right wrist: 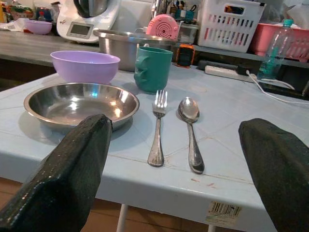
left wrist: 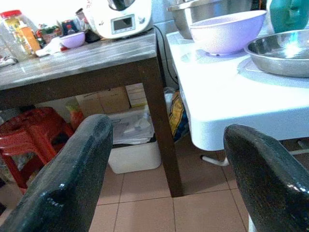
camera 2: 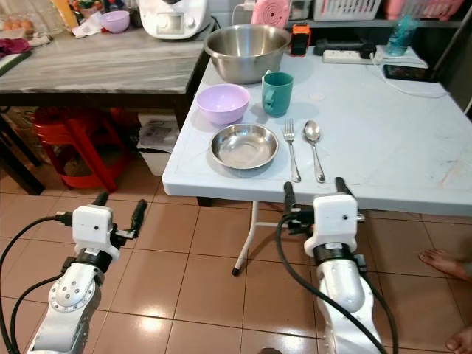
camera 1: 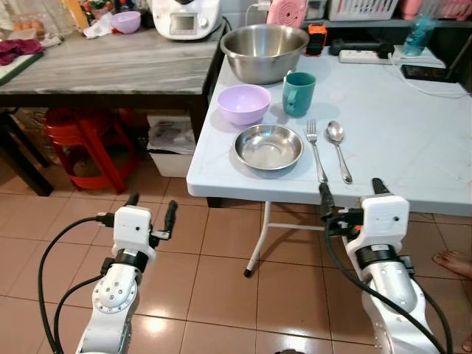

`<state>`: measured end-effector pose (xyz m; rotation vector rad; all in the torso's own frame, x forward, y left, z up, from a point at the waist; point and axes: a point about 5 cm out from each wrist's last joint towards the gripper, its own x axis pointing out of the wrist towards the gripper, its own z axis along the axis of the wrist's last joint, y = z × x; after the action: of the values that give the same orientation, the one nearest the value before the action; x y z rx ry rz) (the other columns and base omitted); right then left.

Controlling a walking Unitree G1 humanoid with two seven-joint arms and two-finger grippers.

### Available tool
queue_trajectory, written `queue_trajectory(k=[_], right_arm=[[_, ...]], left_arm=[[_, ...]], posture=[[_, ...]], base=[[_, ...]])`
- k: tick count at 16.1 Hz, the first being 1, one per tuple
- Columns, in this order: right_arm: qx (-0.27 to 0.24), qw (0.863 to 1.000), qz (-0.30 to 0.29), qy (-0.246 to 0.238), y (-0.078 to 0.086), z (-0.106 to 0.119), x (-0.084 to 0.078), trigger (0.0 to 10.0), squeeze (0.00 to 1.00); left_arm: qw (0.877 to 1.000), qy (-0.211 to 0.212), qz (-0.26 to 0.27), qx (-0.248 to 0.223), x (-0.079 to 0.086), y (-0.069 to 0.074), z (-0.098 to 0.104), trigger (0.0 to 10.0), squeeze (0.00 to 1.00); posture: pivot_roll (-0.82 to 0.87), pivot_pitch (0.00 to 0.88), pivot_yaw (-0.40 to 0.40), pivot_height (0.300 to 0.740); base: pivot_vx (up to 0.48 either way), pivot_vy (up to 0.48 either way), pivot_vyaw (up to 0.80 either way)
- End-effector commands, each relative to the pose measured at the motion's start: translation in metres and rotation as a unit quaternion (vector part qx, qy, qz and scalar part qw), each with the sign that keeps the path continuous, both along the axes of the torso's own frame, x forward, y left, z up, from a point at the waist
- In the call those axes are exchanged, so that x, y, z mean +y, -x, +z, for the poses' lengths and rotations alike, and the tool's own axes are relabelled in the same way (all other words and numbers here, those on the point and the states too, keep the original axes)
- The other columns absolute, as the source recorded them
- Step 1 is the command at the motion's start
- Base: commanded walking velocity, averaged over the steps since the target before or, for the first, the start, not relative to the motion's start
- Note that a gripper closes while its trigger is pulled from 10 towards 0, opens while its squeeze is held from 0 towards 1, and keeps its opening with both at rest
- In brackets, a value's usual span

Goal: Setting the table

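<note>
Right gripper (camera 1: 352, 195) spread wide at table (camera 1: 413, 140) edge, facing fork (camera 1: 315, 150)

Kitchen machine (camera 1: 186, 16) cropped at the top edge, bare foot (camera 1: 453, 262) cut by the right edge — barcode sticker (right wrist: 223, 210) unreadable, white basket (camera 1: 363, 8) half out of frame

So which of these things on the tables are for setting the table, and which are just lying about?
For the place setting:
steel plate
fork
spoon
teal mug
lilac bowl

Just lying about, as far as I can judge:
big steel mixing bowl
power strip
white kitchen machine
red stool
</note>
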<state>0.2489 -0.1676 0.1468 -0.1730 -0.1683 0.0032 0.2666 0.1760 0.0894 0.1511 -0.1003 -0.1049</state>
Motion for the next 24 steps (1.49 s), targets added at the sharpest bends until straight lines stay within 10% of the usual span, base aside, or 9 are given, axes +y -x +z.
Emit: queue_trajectory(k=[1, 24], right_arm=[[-0.004, 1.0, 0.01, -0.001, -0.001, 0.002, 0.003, 10.0, 0.0], [0.002, 1.0, 0.014, 0.0, 0.002, 0.0, 0.004, 10.0, 0.0]], left_arm=[[1.0, -0.004, -0.003, -0.007, 0.002, 0.001, 0.003, 10.0, 0.0], [0.999, 0.006, -0.042, -0.004, -0.012, 0.003, 0.003, 10.0, 0.0]], posture=[[-0.14, 0.113, 0.075, 0.74], [-0.16, 0.131, 0.072, 0.74]], base=[[0.0, 0.0, 0.0], [0.248, 0.0, -0.15]])
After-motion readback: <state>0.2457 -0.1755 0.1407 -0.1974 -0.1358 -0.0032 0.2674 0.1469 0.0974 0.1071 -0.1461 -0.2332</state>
